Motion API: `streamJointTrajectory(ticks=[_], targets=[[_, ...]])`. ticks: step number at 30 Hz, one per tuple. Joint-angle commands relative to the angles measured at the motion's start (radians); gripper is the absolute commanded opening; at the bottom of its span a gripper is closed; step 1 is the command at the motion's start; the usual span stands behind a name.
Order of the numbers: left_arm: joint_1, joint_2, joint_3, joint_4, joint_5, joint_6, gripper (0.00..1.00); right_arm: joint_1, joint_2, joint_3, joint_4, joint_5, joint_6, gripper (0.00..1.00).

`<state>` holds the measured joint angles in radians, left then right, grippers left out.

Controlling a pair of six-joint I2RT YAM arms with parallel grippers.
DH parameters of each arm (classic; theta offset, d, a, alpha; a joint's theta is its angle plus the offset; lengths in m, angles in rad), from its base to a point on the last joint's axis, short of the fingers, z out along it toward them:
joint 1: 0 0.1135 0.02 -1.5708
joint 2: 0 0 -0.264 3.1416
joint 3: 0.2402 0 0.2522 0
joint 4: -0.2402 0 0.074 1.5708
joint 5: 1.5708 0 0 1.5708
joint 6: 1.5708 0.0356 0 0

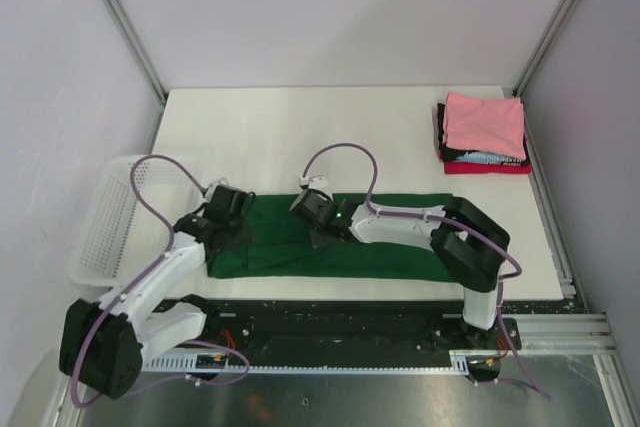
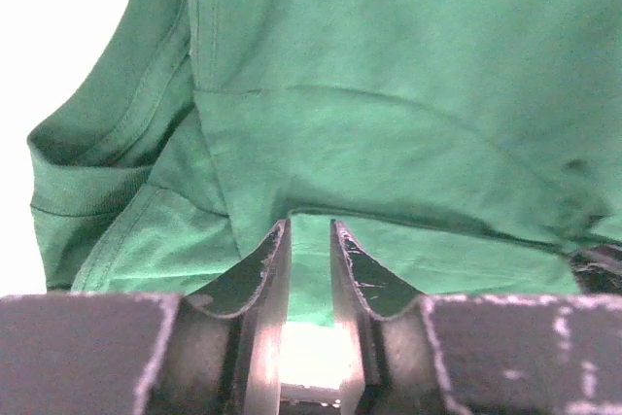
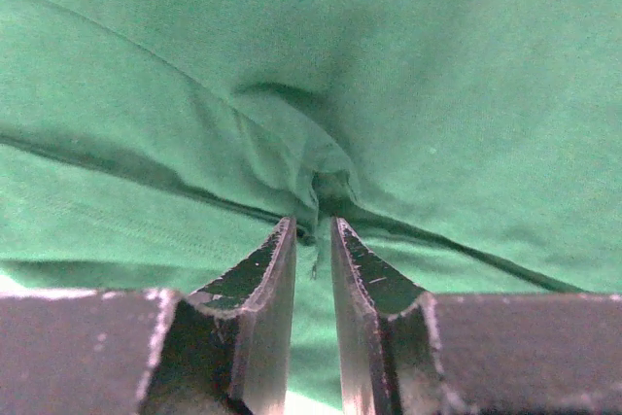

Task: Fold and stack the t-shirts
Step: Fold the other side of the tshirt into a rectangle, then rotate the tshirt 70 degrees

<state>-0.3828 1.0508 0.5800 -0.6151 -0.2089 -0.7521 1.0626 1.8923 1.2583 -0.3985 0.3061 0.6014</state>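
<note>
Logged a flat white worktop under everything, with pale panels on three sides. Found the dark green short-sleeved cloth t-shirt lying as a long left-to-right band along the near edge of the worktop, just ahead of both arm bases, doubled over on itself. Saw layered folds and a stitched sleeve hem at its left end in the left wrist view. Noted a white plastic mesh basket at the left edge of the worktop, near the green t-shirt's left end but not touching it. Noted a small stack at the far-right corner, well apart from the green t-shirt: a folded pink t-shirt on top, a folded black t-shirt beneath with pale print along its near edge, and a folded red t-shirt at the bottom, showing only as a thin strip. Located the left gripper just above the left end of the green t-shirt. Read it as almost closed, with only a narrow slit between the jaws and nothing caught at the tips. Located the right gripper just above the middle of the band. Read it as equally narrow, holding nothing just above a pucker of green cloth, with creases running out from the pucker and a loose thread hanging at the tips.
</note>
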Motion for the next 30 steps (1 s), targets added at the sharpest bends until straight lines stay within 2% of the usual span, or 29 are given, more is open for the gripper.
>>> streamJointTrajectory(ticks=[1, 4, 6, 11, 13, 15, 22, 30], targets=[[0.004, -0.109, 0.12, -0.072, -0.046, -0.003, 0.28, -0.012, -0.144, 0.006, -0.026, 0.017, -0.009, 0.26], [-0.014, -0.146, 0.144, -0.097, -0.041, -0.053, 0.31, -0.023, -0.198, 0.006, -0.047, 0.016, -0.005, 0.27], [-0.065, -0.155, 0.142, -0.122, -0.066, -0.139, 0.37, -0.033, -0.231, 0.006, -0.063, 0.015, -0.006, 0.27], [-0.206, -0.201, 0.03, -0.185, -0.181, -0.554, 0.55, -0.055, -0.304, 0.006, -0.111, 0.007, -0.032, 0.28], [-0.237, -0.212, -0.011, -0.19, -0.203, -0.7, 0.6, -0.06, -0.327, 0.003, -0.137, 0.0, -0.046, 0.28], [-0.25, -0.21, -0.033, -0.194, -0.218, -0.777, 0.61, -0.062, -0.352, -0.008, -0.158, 0.001, -0.061, 0.28], [-0.254, -0.171, -0.085, -0.224, -0.289, -0.954, 0.61, -0.114, -0.463, -0.107, -0.152, -0.04, -0.081, 0.28], [-0.242, -0.084, -0.059, -0.227, -0.353, -0.976, 0.61, -0.161, -0.526, -0.181, -0.127, -0.082, -0.091, 0.27]])
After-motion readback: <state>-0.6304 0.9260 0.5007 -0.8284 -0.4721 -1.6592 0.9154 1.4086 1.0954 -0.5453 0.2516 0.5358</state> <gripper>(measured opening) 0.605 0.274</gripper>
